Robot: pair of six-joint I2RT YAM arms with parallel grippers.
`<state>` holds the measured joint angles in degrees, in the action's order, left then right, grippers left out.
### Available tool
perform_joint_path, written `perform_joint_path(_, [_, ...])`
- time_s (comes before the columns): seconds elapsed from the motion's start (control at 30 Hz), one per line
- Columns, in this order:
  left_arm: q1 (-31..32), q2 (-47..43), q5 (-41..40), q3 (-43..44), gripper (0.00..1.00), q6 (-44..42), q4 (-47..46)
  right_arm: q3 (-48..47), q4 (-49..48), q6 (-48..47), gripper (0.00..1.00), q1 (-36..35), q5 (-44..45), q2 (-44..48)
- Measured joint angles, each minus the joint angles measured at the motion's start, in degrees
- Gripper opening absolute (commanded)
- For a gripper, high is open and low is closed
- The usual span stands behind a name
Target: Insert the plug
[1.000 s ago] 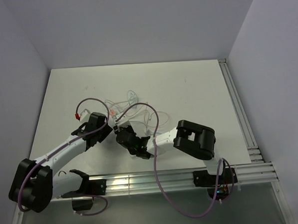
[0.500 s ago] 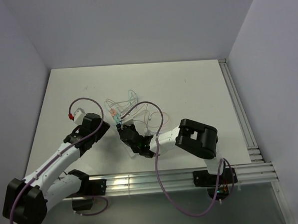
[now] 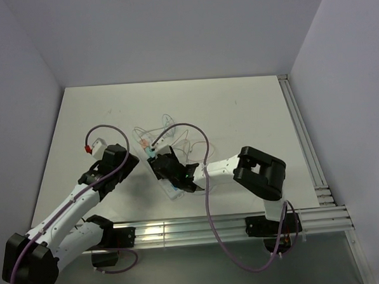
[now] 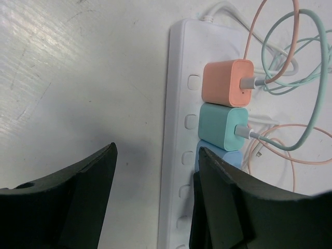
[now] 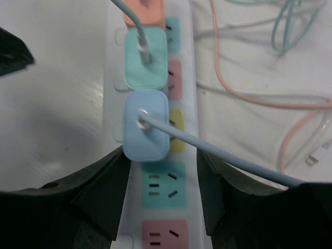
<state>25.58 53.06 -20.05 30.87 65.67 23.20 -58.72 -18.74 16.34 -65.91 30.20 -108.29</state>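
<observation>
We see the blue plug standing on the white power strip, next in line on the near side of the teal plug and the orange plug. The right gripper straddles the blue plug with its jaws parted, a gap showing beside one finger, and it grips nothing. The left gripper, at the strip's left edge, hangs wide apart and empty over the table. Loose cables lie to the strip's right.
</observation>
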Motion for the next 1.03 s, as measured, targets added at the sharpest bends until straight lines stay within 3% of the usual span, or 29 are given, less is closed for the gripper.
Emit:
perform_joint_path(0.07, [0.0,-0.09,0.02,0.02,0.71,-0.04,0.28,0.28,3.39,-0.31,0.67,0.52,-1.33,0.74])
perform_joint_path(0.1, [0.0,-0.09,0.04,0.04,0.71,-0.07,0.37,0.35,4.81,-0.5,0.82,0.72,-2.08,1.25])
perform_joint_path(0.3, [0.0,-0.17,0.15,0.55,0.73,-0.37,0.7,4.09,8.96,-0.26,0.82,0.92,-5.81,11.15])
perform_joint_path(0.57, [0.0,-1.79,2.03,0.59,0.78,-2.1,0.39,14.75,7.48,3.96,0.83,0.92,-11.87,29.38])
perform_joint_path(0.77, [0.0,-3.5,5.95,0.59,0.81,-3.41,-1.7,21.4,11.43,12.72,0.98,1.01,-7.26,36.81])
perform_joint_path(1.03, [0.0,-3.39,13.44,0.02,0.83,-3.37,-6.43,31.8,13.31,23.71,1.0,4.57,-4.13,47.52])
